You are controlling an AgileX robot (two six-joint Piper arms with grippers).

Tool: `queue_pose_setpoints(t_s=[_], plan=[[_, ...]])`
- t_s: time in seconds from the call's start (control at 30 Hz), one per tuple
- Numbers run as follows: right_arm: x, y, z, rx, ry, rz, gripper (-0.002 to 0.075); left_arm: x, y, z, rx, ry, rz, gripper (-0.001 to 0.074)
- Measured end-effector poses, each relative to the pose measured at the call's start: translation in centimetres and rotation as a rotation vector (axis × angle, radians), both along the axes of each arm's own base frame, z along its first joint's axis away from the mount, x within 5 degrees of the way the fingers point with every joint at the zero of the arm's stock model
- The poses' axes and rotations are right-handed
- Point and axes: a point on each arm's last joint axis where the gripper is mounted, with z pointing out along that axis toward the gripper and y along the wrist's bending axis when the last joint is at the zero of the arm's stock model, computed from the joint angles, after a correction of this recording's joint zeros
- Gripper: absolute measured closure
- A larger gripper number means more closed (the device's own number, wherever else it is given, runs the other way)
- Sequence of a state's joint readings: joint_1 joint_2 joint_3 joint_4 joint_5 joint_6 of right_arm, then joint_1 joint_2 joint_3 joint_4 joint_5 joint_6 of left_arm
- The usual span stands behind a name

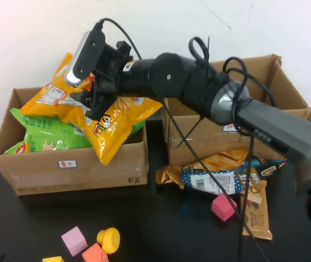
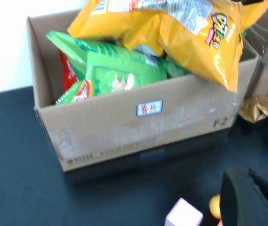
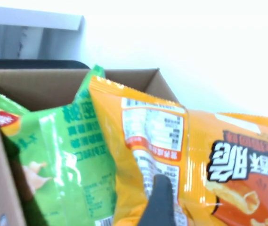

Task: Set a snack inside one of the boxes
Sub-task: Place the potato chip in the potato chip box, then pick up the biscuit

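Note:
My right gripper [image 1: 92, 103] reaches across to the left cardboard box [image 1: 68, 169] and is letting go of a yellow chip bag [image 1: 117, 117]. The bag hangs over the box's front right corner, partly inside and resting on a green snack bag [image 1: 51, 134]. In the right wrist view one dark finger [image 3: 159, 202] lies on the yellow bag [image 3: 218, 165], with the green bag [image 3: 63, 155] beside it. The left wrist view shows the box [image 2: 124, 132] with the yellow bag [image 2: 171, 28] on top. My left gripper [image 2: 251, 197] is shut and empty, raised near the table's front left.
A second open box [image 1: 199, 136] stands on the right. In front of it lie a blue and golden snack bag [image 1: 221, 177], a brown bar [image 1: 255, 210] and a red cube [image 1: 223, 207]. A pink cube [image 1: 73, 240], yellow toy [image 1: 107, 239] and orange block [image 1: 94, 254] sit front left.

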State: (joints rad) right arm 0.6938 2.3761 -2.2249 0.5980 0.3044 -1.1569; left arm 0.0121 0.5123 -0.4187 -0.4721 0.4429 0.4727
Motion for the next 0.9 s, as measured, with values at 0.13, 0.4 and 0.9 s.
queue_pose_setpoints(t_s=[0.13,0.4,0.9], plan=[[-1.4,-0.6,3.2,-0.022,-0.002,0.060,0.0173,0.1,0.1,0.3,0.001,-0.037,0.018,0.0736],[-6.8,-5.9,13.1,-0.211,0.046,0.044,0.0613,0.2,0.1,0.5,-0.028,-0.052,0.026,0.0736],[-6.9,-20.8,13.4,-0.391,0.343,-0.381,0.0720,-0.2,-1.2,0.4,-0.065,-0.045,-0.120,0.0736]])
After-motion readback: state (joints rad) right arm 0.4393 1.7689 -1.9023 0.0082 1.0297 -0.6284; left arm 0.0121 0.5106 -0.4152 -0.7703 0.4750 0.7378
